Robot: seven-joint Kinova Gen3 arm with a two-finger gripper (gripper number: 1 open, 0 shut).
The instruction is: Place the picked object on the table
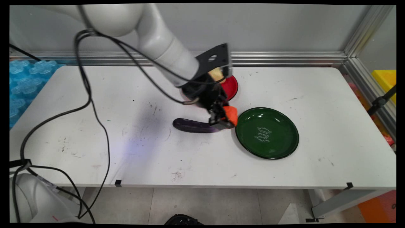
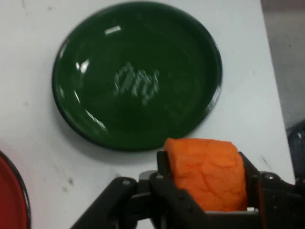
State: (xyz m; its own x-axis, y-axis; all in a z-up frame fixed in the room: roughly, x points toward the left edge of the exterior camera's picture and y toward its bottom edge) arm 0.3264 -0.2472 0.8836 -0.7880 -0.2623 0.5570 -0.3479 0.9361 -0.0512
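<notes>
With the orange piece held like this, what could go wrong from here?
1. The gripper clamps most of the orange piece, but it may still slip out.
2. The purple eggplant lies right beside the gripper; a low move might knock it.
3. The green plate and red plate are close and could be bumped.

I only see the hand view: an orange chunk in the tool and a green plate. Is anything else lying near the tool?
Observer: Yes. A dark purple eggplant lies on the table right beside the tool, on the side away from the green plate.
Operator: What is the red thing at my picture's edge?
Observer: A red plate, farther back toward the wall, mostly hidden behind the arm.
</notes>
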